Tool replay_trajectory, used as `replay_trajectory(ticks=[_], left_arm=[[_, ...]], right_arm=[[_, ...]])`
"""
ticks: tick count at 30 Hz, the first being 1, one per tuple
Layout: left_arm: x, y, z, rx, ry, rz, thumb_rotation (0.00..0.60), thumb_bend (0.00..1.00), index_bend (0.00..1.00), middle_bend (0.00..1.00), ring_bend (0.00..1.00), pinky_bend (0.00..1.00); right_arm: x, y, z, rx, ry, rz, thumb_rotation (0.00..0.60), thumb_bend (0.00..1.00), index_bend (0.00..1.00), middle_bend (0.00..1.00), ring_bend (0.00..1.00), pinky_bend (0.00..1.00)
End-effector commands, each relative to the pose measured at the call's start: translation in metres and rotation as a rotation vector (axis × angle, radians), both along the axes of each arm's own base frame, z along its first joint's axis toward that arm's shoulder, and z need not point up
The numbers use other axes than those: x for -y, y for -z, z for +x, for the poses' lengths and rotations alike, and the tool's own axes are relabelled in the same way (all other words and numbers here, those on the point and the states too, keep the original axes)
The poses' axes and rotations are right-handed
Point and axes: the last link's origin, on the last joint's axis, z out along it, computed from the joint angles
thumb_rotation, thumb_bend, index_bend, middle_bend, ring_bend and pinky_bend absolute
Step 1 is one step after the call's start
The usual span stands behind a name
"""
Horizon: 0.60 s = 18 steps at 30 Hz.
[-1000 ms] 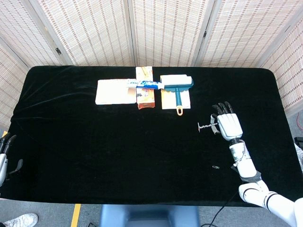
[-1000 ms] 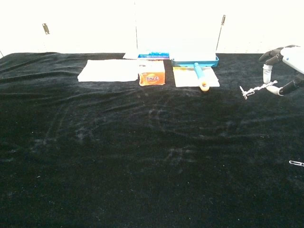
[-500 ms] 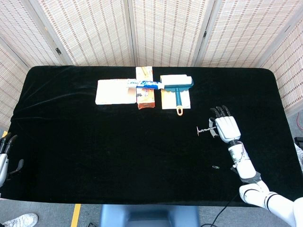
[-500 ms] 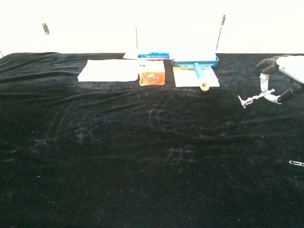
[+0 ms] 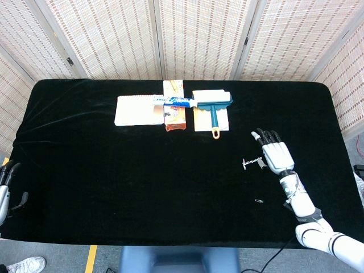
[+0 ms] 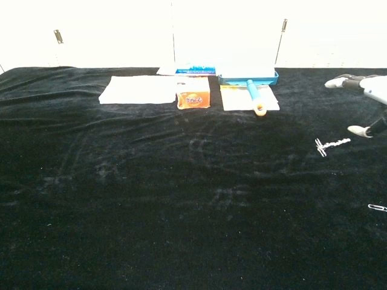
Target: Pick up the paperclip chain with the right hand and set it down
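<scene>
The paperclip chain (image 5: pixel 249 163) (image 6: pixel 331 144) lies stretched out on the black tablecloth at the right side. My right hand (image 5: pixel 274 155) (image 6: pixel 364 106) hovers just to its right with fingers spread and holds nothing. The thumb tip sits close to the chain's right end without gripping it. My left hand (image 5: pixel 5 187) shows only at the far left edge of the head view, off the table, fingers apart and empty.
A single loose paperclip (image 5: pixel 260 200) (image 6: pixel 377 207) lies nearer the front right. At the back middle sit a white notepad (image 5: pixel 136 110), an orange box (image 5: pixel 174 116), a toothpaste tube (image 5: pixel 176 102) and a teal lint roller (image 5: pixel 214 111) on white paper.
My right hand has opened and let the chain go. The chain now lies flat on the cloth, slightly nearer the front than where it was held. The hand shifted only slightly to the right.
</scene>
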Motion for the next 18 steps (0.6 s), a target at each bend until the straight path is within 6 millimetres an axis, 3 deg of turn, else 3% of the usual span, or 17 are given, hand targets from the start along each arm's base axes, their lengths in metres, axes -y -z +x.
replay_trajectory(ticks=[1,5,10,13,18], left_arm=[[0.0,0.0,0.0,0.001,0.002,-0.002,0.6,0.49,0.0,0.02,0.0,0.0],[0.001,0.001,0.002,0.006,0.011,-0.011,0.6,0.49,0.0,0.02,0.0,0.0],[0.001,0.002,0.002,0.008,0.016,-0.022,0.6,0.49,0.0,0.02,0.0,0.0],[-0.001,0.001,0.003,0.011,0.023,-0.034,0.6,0.49,0.0,0.02,0.0,0.0],[0.003,0.001,0.009,0.013,0.059,-0.03,0.6,0.49,0.0,0.02,0.0,0.0]], right_arm=[[-0.029,-0.027,-0.006,-0.07,0.052,0.017,0.6,0.39,0.0,0.0,0.0,0.0],[-0.067,-0.051,-0.005,-0.086,0.104,-0.034,0.6,0.39,0.0,0.0,0.0,0.0],[-0.095,-0.059,-0.013,-0.093,0.136,-0.088,0.6,0.39,0.0,0.0,0.0,0.0],[-0.129,-0.07,-0.023,-0.051,0.167,-0.161,0.6,0.39,0.0,0.0,0.0,0.0],[-0.143,-0.073,-0.019,-0.046,0.113,-0.191,0.6,0.39,0.0,0.0,0.0,0.0]])
